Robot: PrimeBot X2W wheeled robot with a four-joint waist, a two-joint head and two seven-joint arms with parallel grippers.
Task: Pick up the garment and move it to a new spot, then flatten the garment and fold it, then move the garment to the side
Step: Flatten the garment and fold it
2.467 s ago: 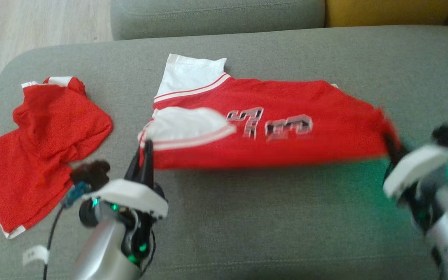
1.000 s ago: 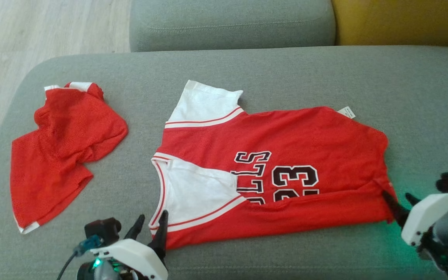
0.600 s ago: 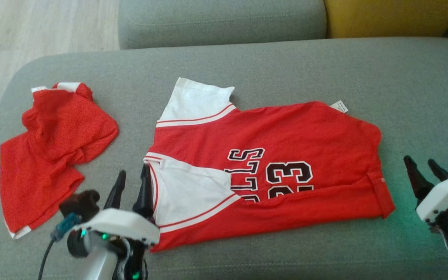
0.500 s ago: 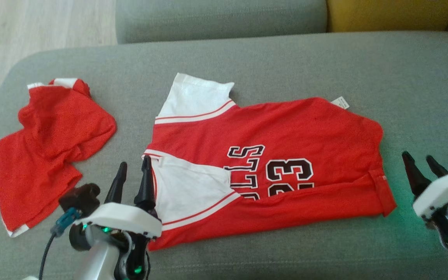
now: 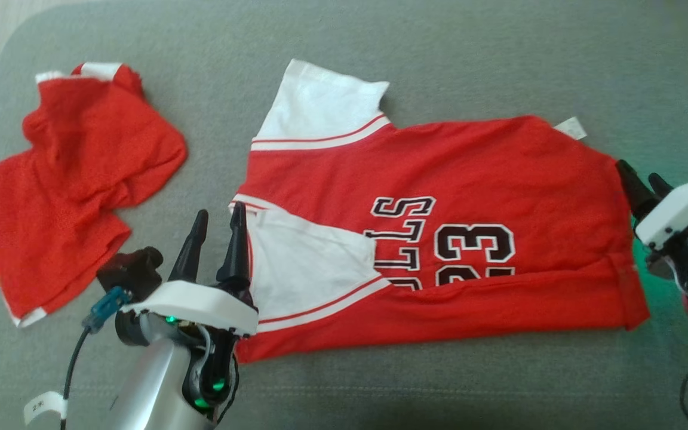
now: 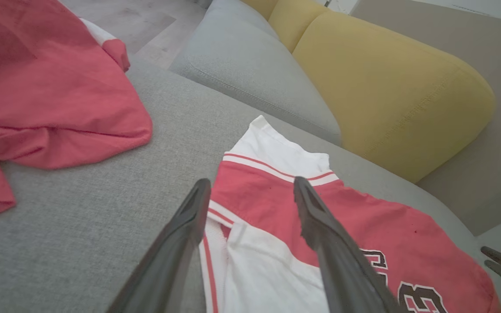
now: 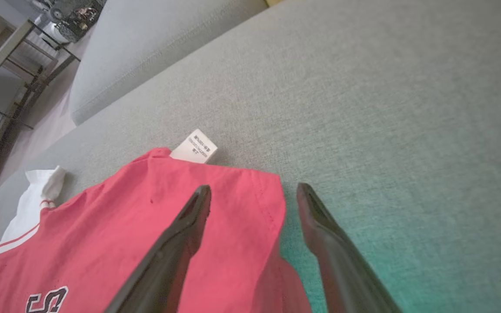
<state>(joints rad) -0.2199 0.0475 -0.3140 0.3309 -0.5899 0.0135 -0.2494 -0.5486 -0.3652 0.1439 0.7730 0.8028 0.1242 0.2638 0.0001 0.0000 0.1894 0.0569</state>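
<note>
The garment [image 5: 439,173], a red jersey with white sleeves and a black 23, lies spread on the grey sofa seat [image 5: 439,382]. Its near edge is folded up over the lettering. My left gripper [image 5: 219,212] stands open at the collar end, its right finger over the neckline. In the left wrist view the open gripper [image 6: 250,182] straddles the neckline edge of the garment [image 6: 363,217]. My right gripper [image 5: 638,172] stands open at the hem end. In the right wrist view that gripper [image 7: 254,189] straddles the far hem corner of the garment [image 7: 146,230], holding nothing.
A second red garment [image 5: 81,173] lies crumpled on the seat to the left. A white care label [image 7: 194,148] sticks out at the jersey's far hem. A grey back cushion [image 6: 250,65] and a yellow one [image 6: 385,87] stand behind. Wooden floor lies past the left end.
The jersey was lowered onto the seat and both grippers let go of it. The right gripper has since moved up the hem side. The head camera has tilted down.
</note>
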